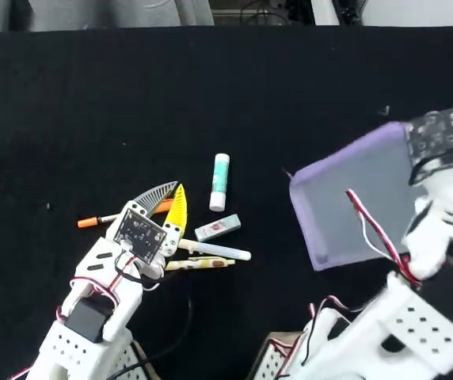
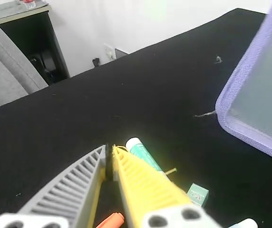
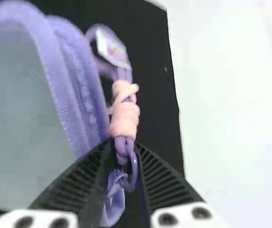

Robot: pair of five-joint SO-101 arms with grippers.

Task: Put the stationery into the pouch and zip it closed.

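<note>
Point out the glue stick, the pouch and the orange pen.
glue stick [image 1: 220, 183], high view, middle of its tube.
pouch [image 1: 333, 190], high view, its translucent side panel.
orange pen [image 1: 89, 222], high view, its orange end.

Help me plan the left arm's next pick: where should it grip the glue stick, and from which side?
Grip the glue stick across its teal middle, probably coming from above with a finger on each long side. It lies flat with both flanks bare. The eraser sits just off its near end, so an end-on approach looks crowded.
</note>
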